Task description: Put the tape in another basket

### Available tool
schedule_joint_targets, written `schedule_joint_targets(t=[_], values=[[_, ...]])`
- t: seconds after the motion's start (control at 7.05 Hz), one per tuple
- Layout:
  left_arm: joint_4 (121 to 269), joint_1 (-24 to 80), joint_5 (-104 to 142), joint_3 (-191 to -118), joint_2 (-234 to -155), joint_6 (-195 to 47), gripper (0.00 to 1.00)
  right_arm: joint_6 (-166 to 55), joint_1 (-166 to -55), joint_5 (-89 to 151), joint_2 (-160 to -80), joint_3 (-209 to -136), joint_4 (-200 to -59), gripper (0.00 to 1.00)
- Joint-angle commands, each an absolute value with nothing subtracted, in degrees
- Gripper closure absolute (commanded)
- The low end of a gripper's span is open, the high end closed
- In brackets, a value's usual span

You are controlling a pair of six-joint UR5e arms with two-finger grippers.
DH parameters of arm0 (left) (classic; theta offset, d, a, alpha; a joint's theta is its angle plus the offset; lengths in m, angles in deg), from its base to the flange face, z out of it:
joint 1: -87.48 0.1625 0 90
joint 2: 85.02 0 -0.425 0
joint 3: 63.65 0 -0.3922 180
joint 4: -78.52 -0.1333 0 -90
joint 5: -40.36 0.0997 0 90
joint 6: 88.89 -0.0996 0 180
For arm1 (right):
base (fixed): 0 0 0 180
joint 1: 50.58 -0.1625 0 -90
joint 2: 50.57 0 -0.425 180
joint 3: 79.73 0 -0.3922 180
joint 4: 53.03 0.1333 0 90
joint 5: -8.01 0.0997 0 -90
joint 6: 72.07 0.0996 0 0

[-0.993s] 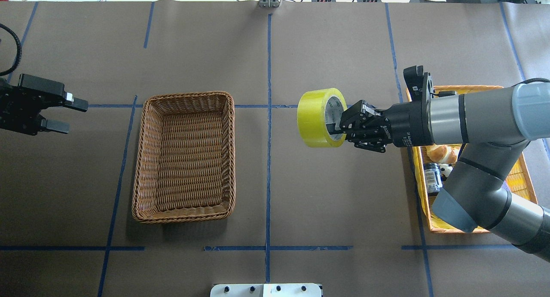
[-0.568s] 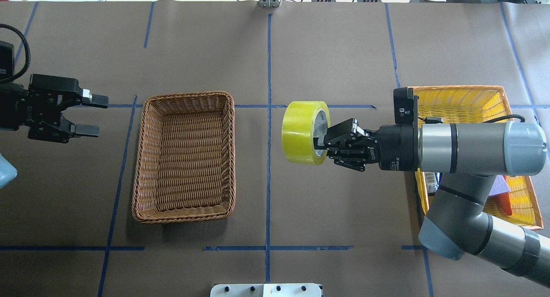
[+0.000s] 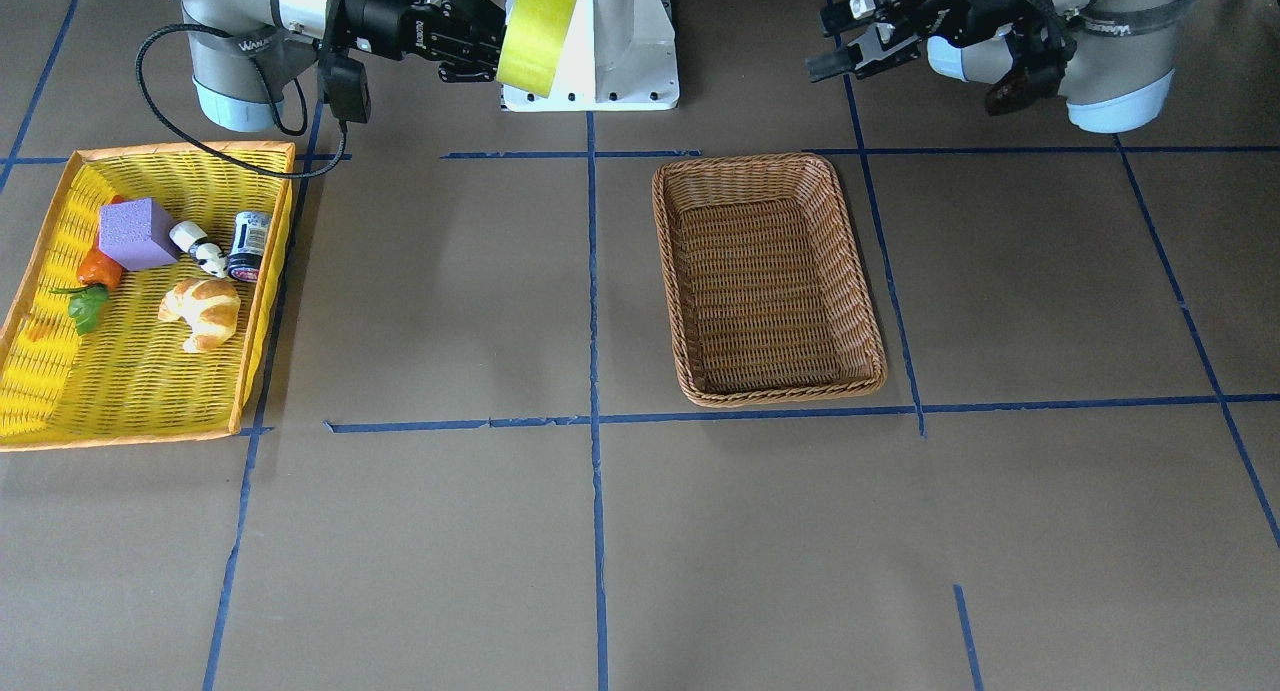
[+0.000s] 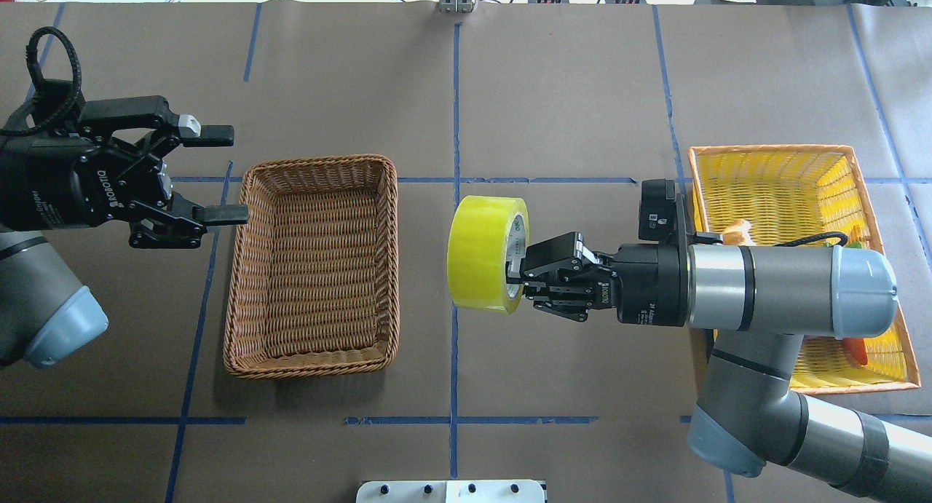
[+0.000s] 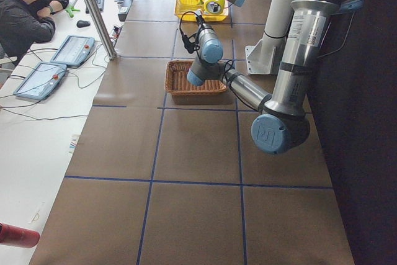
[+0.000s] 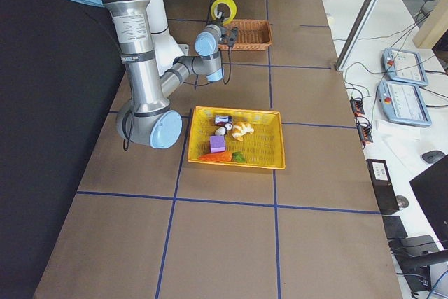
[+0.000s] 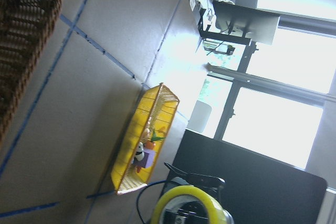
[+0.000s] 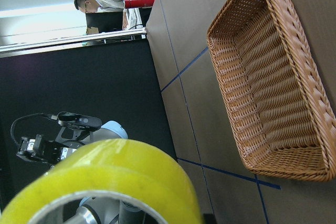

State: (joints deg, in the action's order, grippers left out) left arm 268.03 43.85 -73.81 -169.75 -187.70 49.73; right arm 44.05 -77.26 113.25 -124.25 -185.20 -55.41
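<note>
The tape [image 4: 480, 255], a wide yellow-green roll with a white printed core, hangs in the air over the centre blue line, right of the wicker basket [image 4: 313, 162]. My right gripper [image 4: 515, 271] is shut on the tape, one finger inside the core. The tape also shows in the front view [image 3: 537, 31] and fills the bottom of the right wrist view [image 8: 105, 171], with the empty wicker basket [image 8: 310, 103] beyond. My left gripper [image 4: 222, 173] is open and empty, just left of the wicker basket's left rim, above table height.
The yellow orange-rimmed mesh basket [image 3: 150, 149] at the robot's right holds a croissant [image 3: 205, 311], a purple block [image 3: 137, 233], a carrot [image 3: 95, 271] and a small bottle [image 3: 248, 246]. Blue tape lines mark the brown table. An operator sits at the far desk [image 5: 28, 4].
My right arm has carried the tape left and nearer the robot, toward the wicker basket. My left gripper has moved right to the basket's left rim and its jaws are still wide open.
</note>
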Motion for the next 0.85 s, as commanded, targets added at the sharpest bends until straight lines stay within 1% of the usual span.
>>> schedule_joint_targets(t=[0.0,0.14,0.43,0.71], values=[[272.2,54.2,-61.1,-169.2,-191.3,51.1,0.0,44.0,-76.4,113.2,-123.1,-185.2,-55.4,0.98],[272.1,57.8,-60.9,-168.5,-193.5,51.0,0.0,43.9,-76.0,113.2,-122.6,-185.1,-55.5,0.98],[271.8,58.5,-60.9,-168.0,-195.3,50.8,0.0,43.9,-74.6,113.2,-121.7,-185.0,-55.7,0.98],[271.7,59.0,-60.9,-167.9,-195.4,50.8,0.0,43.8,-72.5,113.1,-120.1,-184.6,-55.9,0.98]])
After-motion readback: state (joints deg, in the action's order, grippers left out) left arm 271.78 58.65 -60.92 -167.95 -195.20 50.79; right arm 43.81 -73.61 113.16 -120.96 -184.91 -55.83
